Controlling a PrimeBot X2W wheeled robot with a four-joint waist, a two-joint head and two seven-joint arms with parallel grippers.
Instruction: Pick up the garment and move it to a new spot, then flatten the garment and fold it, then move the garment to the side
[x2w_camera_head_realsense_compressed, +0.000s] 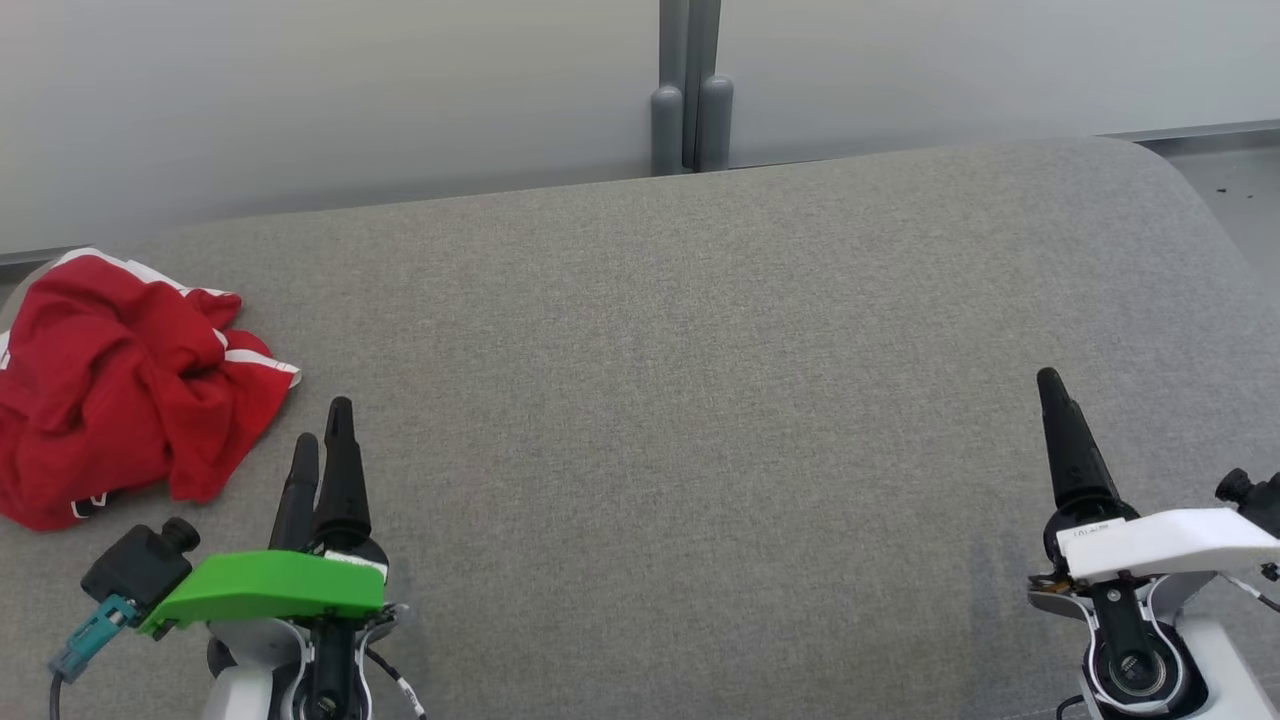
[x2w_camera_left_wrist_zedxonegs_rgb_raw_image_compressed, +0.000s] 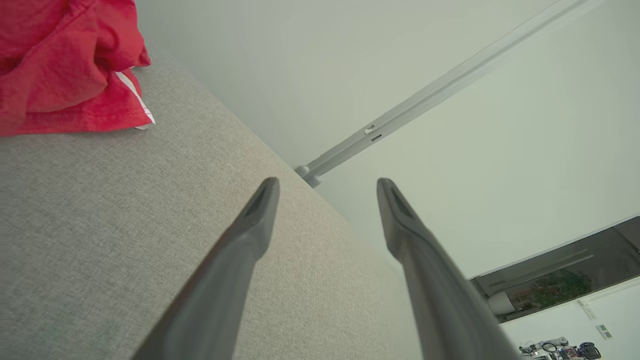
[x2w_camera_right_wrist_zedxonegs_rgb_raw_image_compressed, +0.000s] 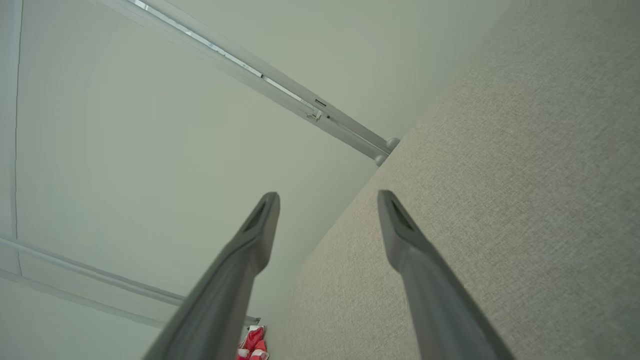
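Red garment (x2w_camera_head_realsense_compressed: 120, 390), prob. shirt, on grey pad (x2w_camera_head_realsense_compressed: 700, 400).

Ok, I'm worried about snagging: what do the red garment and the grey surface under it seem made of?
Garment: soft matte cloth, probably cotton jersey, judging by its limp rumpled folds. Surface: grey woven upholstery fabric, matte, with fine visible weave.

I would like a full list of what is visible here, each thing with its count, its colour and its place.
garment: one, red with white trim, crumpled at the far left of the padded surface
padded surface: one, grey fabric, across the foreground
wall panels: two, pale, behind the surface
posts: two, grey, between the panels, top centre
left gripper: one, dark with a green cover, open, lower left, apart from the garment
right gripper: one, dark with a white cover, open, lower right
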